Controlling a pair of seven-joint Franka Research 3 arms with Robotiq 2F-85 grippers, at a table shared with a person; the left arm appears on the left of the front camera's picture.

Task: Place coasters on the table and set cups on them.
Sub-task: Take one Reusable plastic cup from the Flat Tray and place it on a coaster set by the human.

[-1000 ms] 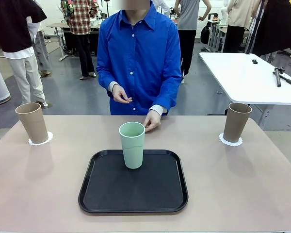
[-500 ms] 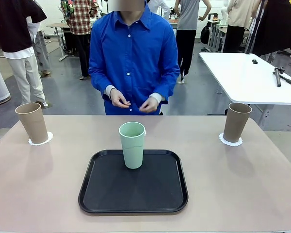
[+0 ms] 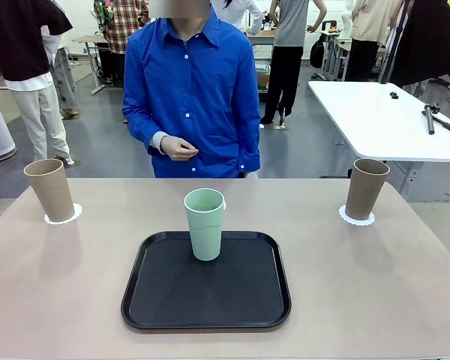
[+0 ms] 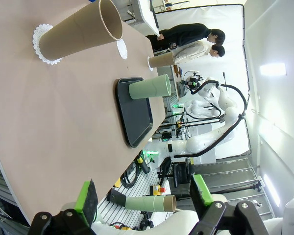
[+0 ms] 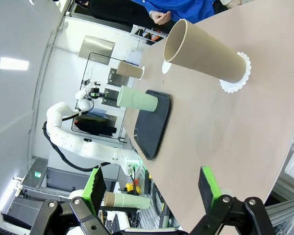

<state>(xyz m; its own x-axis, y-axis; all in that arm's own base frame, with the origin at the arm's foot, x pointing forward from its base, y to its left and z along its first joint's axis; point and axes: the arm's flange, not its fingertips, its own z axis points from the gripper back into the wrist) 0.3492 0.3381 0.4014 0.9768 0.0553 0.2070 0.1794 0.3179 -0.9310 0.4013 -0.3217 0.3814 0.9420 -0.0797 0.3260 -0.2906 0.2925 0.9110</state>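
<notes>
On the beige table [image 3: 360,285], a tan cup [image 3: 51,189] stands on a coaster [image 3: 63,215] at far left. Another tan cup [image 3: 366,187] stands on a coaster [image 3: 357,217] at far right. A mint cup [image 3: 204,223] stands upright at the back of a black tray [image 3: 206,292]. A bare third coaster [image 4: 121,49] lies just behind the tray; its edge [image 3: 224,204] peeks out beside the mint cup. My left gripper [image 4: 143,196] hangs open off the table's left end, facing its tan cup [image 4: 81,33]. My right gripper [image 5: 152,187] is open off the right end, facing the other tan cup [image 5: 206,51].
A person in a blue shirt stands at the far side, one hand [image 3: 178,148] held at the waist and off the table. A white table [image 3: 382,120] stands behind at right. Bare tabletop lies on both sides of the tray.
The person's hand has lifted off the tabletop behind the mint cup, and the person has straightened and shifted to picture left. Cups and tray have not moved.
</notes>
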